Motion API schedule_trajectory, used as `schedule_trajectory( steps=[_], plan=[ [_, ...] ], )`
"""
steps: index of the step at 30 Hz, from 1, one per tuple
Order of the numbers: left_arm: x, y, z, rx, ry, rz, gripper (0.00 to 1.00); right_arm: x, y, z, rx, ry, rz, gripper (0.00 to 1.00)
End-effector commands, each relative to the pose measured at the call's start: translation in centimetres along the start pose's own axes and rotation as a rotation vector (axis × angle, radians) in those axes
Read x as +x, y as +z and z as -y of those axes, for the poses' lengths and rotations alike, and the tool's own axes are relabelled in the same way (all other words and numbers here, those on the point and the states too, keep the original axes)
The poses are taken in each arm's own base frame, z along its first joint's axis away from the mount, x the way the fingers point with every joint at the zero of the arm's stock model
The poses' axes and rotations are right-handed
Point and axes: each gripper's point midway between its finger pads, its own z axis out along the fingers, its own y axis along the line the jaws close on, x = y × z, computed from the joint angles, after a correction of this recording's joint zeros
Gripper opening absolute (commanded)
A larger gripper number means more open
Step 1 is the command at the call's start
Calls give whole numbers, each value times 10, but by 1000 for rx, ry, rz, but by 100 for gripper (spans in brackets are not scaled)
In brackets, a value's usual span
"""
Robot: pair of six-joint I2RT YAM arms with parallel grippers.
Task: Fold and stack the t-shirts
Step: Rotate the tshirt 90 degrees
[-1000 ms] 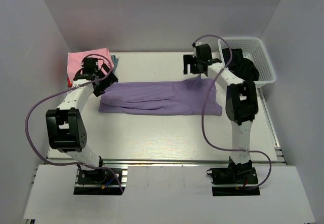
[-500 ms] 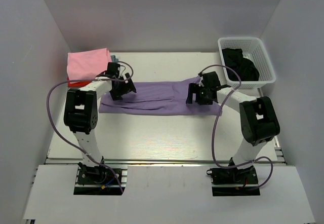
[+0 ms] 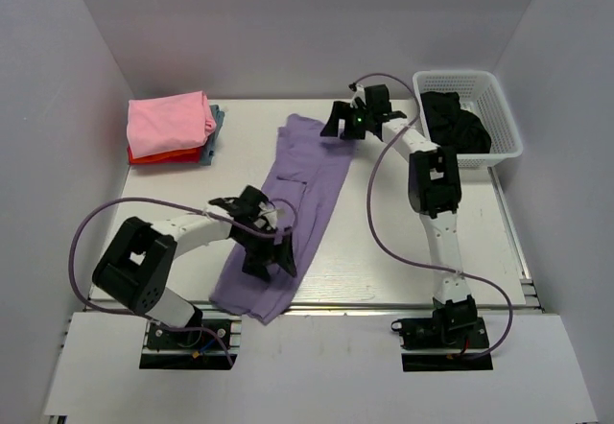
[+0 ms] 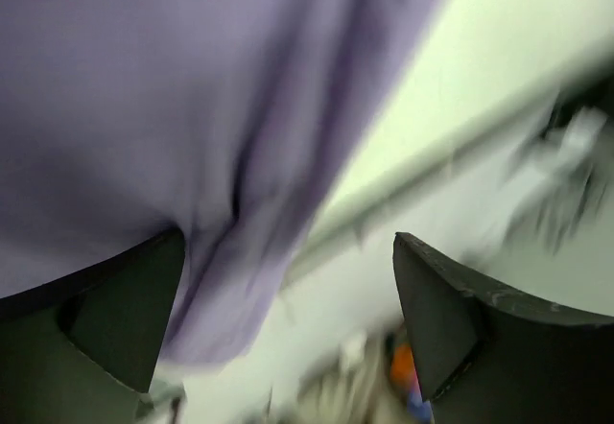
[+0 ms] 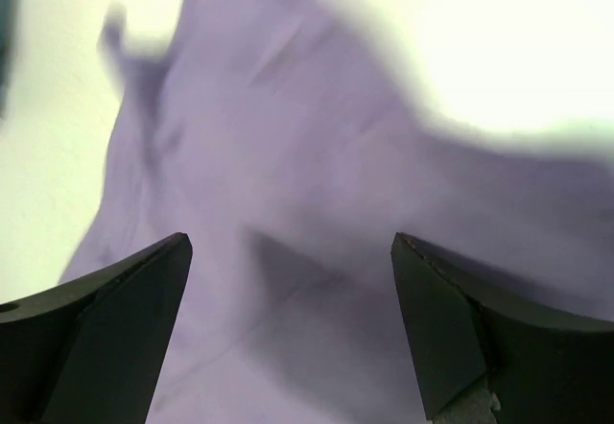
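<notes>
The white table is carrying everything. The lavender t-shirt is lying across it as a long, narrow band. It is running from the middle of the far edge down to the near edge, left of centre, where its end is bunching at the rim.

The white basket is sitting in the far right corner with dark cloth inside. The stack of folded t-shirts is resting in the far left corner, well apart from the lavender one. Pink is lying on top, with red and a sliver of grey-blue under it.

The left gripper is hovering over the near end of the band, and the right gripper over the far end. Both wrist views are showing the jaws standing wide apart with cloth and white table beyond them. Neither gripper is holding anything.

The step in hand is looking like the crosswise fold: the shirt is already narrowed lengthwise, and each arm is lining up on one end. The next move is calling for one gripper to drop onto its end and pinch every layer. It then needs to carry that end over to the other, keeping the side edges in line. The wrinkled near end is likely needing smoothing so the fold lies flat.
</notes>
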Motion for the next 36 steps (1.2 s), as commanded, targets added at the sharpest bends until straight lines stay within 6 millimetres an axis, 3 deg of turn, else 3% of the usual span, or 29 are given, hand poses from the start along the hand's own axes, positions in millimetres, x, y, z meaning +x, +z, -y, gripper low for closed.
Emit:
schedule_trajectory(
  steps=[1, 2, 3, 4, 5, 6, 8, 9, 10, 11, 12, 13, 16, 17, 19, 20, 25, 27, 30, 36],
  plan=[
    [61, -18, 46, 133, 80, -256, 100, -34, 11, -47, -267, -122, 31, 90],
    [37, -29, 72, 164, 172, -177, 100, -32, 12, -52, -308, -95, 16, 90],
    [32, -33, 86, 200, 223, -160, 100, -45, 4, -61, -322, -119, 44, 90],
    [15, -45, 111, 275, 316, -95, 100, -45, 1, -61, -314, -130, 48, 90],
    [11, -49, 121, 297, 354, -66, 100, -46, -3, -63, -301, -160, 55, 90],
    [8, -47, 124, 297, 375, -47, 100, -49, -21, -67, -239, -173, 74, 90],
    [-9, -52, 124, 244, 412, 63, 100, -44, -32, -73, -192, -211, 81, 90],
    [-15, -51, 118, 204, 408, 90, 100, -54, -59, -88, -175, -252, 118, 90],
    [-27, -52, 109, 129, 406, 155, 100, -38, -59, -84, -137, -235, 86, 90],
    [-33, -51, 104, 91, 402, 180, 100, -42, -75, -95, -126, -244, 98, 90],
    [-43, -58, 102, 61, 400, 230, 100, -32, -86, -99, -103, -255, 84, 90],
    [-52, -64, 97, 5, 378, 283, 100, -14, -85, -96, -72, -245, 47, 90],
    [-66, -83, 88, -60, 331, 399, 100, 12, -105, -128, -66, -271, 17, 90],
    [-69, -90, 83, -91, 312, 434, 100, 43, -99, -125, -47, -243, -50, 90],
    [-76, -104, 62, -209, 223, 523, 100, 61, -103, -133, 2, -227, -76, 90],
    [-71, -116, 53, -252, 145, 559, 100, 90, -98, -137, 10, -215, -136, 90],
    [-61, -153, -3, -495, -71, 722, 100, 147, -82, -148, 53, -198, -263, 90],
    [-55, -153, -11, -501, -84, 732, 100, 173, -68, -148, 66, -187, -328, 90],
    [-49, -156, -12, -481, -95, 752, 100, 193, -60, -132, 162, -89, -358, 90],
    [-44, -149, -14, -439, -89, 758, 100, 194, -44, -91, 316, -11, -364, 90]
  ],
)
